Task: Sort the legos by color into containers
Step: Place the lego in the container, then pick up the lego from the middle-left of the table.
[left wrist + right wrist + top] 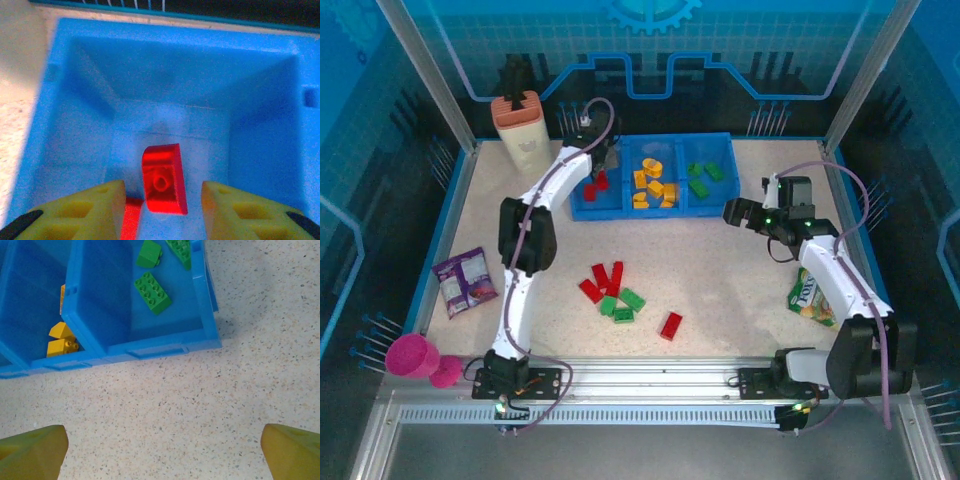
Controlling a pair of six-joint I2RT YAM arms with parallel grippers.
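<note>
Now the left gripper [161, 197] hangs released over two red legos [162, 175]; right gripper [162, 450] likewise released.

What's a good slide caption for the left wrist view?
Left gripper open over a red brick lying in a blue tray compartment.

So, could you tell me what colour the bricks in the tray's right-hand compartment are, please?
Green bricks, clearest in the right wrist view.

Lab; aluminium-framed robot enclosure [428, 75]
</note>
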